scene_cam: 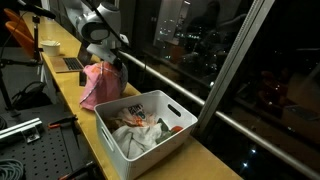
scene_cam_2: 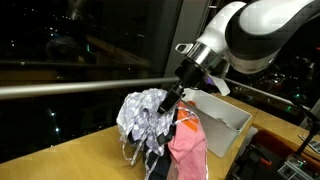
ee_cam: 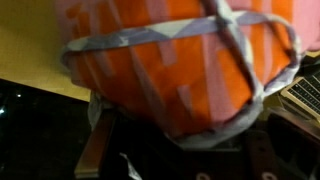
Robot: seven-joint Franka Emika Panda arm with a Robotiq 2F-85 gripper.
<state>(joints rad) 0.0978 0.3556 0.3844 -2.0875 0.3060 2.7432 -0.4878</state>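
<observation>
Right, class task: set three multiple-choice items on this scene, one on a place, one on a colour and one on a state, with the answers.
1. Where does the white plastic bin stand?
A. on the wooden counter
B. on the floor
C. on a chair

2. What colour is the cloth with orange print bunched under the gripper?
A. green
B. pink
C. black

3. What state is the bin in?
A. empty
B. upside down
C. upright, with clothes inside

Answers:
1 A: its base rests on the countertop.
2 B: the cloth shows pink in both exterior views.
3 C: crumpled clothes lie inside its open top.
</observation>
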